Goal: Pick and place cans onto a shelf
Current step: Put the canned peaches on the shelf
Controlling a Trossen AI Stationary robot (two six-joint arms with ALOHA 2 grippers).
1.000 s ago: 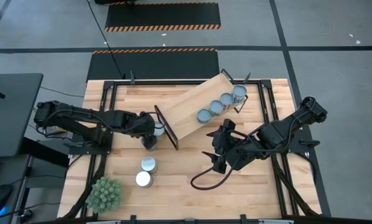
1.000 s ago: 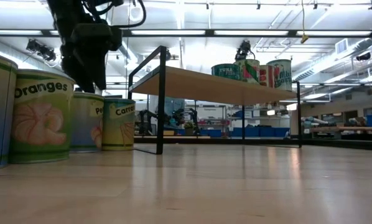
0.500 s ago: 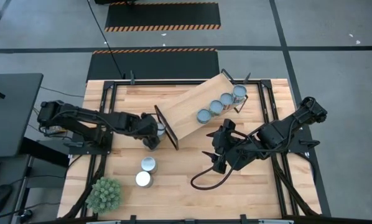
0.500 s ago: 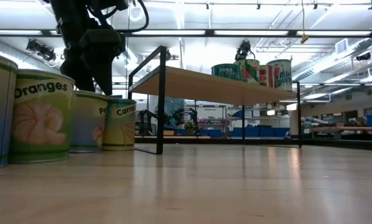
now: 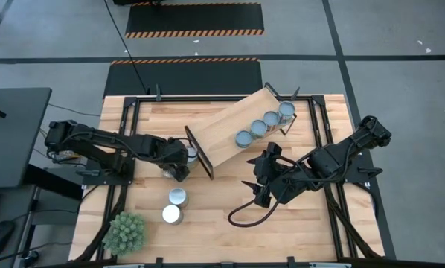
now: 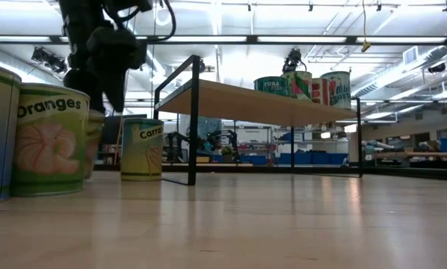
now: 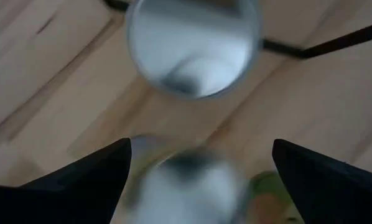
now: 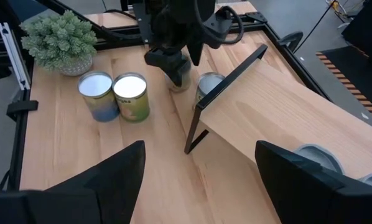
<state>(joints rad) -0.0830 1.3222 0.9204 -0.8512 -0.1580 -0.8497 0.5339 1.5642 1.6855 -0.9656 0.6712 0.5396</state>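
Observation:
My left gripper (image 5: pixel 178 170) is open around a can (image 8: pixel 178 79) just left of the shelf's left end frame. The can is half hidden behind the Oranges can (image 6: pixel 50 138) in the low view. A Carrots can (image 6: pixel 142 149) stands on its base beside that frame, and it also shows in the left wrist view (image 7: pixel 192 46). The light-wood shelf (image 5: pixel 230 130) lies slantwise at the table's far middle and carries several cans (image 5: pixel 264 123). My right gripper (image 5: pixel 256 184) is open and empty, right of centre. My left gripper has the can's side wall (image 7: pixel 173 180) between its two fingers, near the top rim. The fingers (image 8: pixel 164 62) come from above, pointing down. The can stands upright between them. I cannot tell whether its base is clear of the table.
Two more cans (image 5: pixel 174 205) stand side by side on the near left of the table. A spiky green plant (image 5: pixel 125 232) stands at the near left corner. Black frame rails (image 5: pixel 130 119) run along the table's sides. There is bare wood between the two arms.
My left gripper has come down over the can beside the Carrots can and is open around it. It has then gone a little toward the table's near edge. In the low view the can now stands apart from the Carrots can, partly behind the Oranges can.

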